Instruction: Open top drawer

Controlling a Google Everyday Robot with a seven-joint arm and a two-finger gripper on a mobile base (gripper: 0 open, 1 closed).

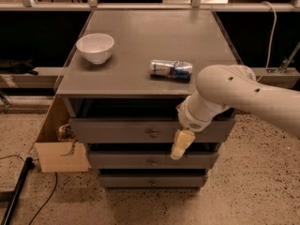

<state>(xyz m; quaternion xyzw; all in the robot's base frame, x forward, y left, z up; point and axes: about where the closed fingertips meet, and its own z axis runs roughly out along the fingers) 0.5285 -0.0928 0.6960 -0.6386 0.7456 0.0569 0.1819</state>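
Note:
The top drawer [122, 131] is the wide grey front just under the cabinet top, with a small round metal knob [153, 134] at its centre. It sits a little forward of the cabinet frame, with a dark gap above it. My gripper [179, 145] hangs from the white arm [234, 90] in front of the drawers, just right of the knob and slightly below it, pointing down. It holds nothing that I can see. Two more grey drawer fronts [152, 161] lie below.
A white bowl [95, 47] and a can lying on its side [171, 70] rest on the grey cabinet top [150, 27]. An open cardboard box [58, 139] stands against the cabinet's left side. A black cable [18, 191] runs across the speckled floor at left.

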